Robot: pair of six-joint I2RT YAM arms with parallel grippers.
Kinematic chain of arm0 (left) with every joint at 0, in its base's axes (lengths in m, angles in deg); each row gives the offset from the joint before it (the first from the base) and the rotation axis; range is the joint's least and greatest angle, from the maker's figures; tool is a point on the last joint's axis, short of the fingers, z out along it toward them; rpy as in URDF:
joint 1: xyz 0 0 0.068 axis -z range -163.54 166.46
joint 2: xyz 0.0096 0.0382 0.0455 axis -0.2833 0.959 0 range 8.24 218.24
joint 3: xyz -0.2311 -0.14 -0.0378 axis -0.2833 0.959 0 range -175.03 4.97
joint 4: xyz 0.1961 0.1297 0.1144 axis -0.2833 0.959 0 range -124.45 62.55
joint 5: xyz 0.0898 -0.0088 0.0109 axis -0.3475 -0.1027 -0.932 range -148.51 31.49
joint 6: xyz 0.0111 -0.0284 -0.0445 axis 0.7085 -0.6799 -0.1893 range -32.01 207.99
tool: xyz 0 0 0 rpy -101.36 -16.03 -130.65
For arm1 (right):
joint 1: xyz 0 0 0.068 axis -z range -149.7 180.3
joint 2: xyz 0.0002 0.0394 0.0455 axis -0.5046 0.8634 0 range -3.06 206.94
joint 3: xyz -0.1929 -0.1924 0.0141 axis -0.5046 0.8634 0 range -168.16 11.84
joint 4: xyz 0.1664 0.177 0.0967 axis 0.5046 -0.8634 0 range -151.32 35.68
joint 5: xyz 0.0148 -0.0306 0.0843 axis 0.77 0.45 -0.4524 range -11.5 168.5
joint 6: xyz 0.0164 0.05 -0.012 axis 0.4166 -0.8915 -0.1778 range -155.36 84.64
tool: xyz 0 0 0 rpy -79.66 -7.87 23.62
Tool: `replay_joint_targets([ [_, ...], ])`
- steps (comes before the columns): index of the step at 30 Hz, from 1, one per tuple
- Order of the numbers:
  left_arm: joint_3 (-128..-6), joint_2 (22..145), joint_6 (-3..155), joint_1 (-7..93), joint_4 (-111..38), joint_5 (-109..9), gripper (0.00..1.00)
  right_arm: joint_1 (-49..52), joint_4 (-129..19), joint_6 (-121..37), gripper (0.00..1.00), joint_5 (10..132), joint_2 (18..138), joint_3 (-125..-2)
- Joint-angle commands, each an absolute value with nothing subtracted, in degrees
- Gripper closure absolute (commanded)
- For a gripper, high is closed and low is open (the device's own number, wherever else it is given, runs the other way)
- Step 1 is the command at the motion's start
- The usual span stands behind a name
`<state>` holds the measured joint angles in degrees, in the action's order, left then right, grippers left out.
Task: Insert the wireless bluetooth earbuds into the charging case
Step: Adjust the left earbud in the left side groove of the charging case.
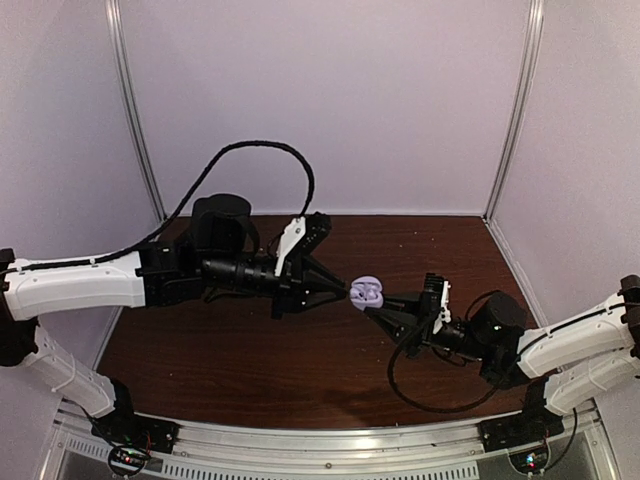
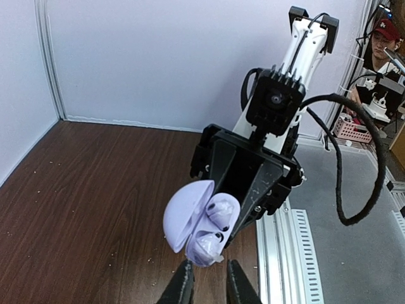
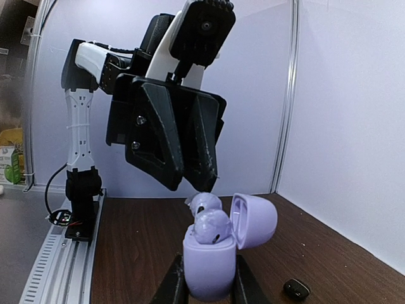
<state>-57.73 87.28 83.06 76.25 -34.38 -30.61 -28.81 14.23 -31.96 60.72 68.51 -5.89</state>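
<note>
Clamped in your right gripper [image 3: 205, 278] sits the likely light, slick pale-lavender plastic clamshell case [image 3: 215, 253]; left gripper's [image 3: 202, 189] jaws flank a tiny lavender-white plastic earbud [image 3: 204, 204], grip unclear, so pinch its body lightly.

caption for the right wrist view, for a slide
Right hand holds the open charging case, both earbuds in its base, with the left hand just over the farther earbud.
</note>
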Motion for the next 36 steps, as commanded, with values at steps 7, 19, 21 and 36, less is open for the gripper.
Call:
replay_joint_targets([
  [7, -59.8, 89.0, 82.3, 76.9, -36.1, -29.4, 0.82, -29.3, 14.3, -30.6, 1.0, 61.0, 69.1, -7.9],
  [19, -60.1, 89.3, 82.1, 76.9, -35.1, -30.2, 0.9, -30.4, 12.9, -29.6, 1.0, 59.9, 69.4, -8.5],
  [21, -60.1, 89.4, 82.2, 76.9, -34.9, -30.0, 0.91, -30.5, 13.0, -29.6, 1.0, 59.8, 69.4, -8.6],
  [36, -60.5, 90.4, 84.1, 78.7, -29.0, -31.7, 0.92, -30.6, 14.7, -29.6, 1.0, 59.9, 68.9, -8.0],
])
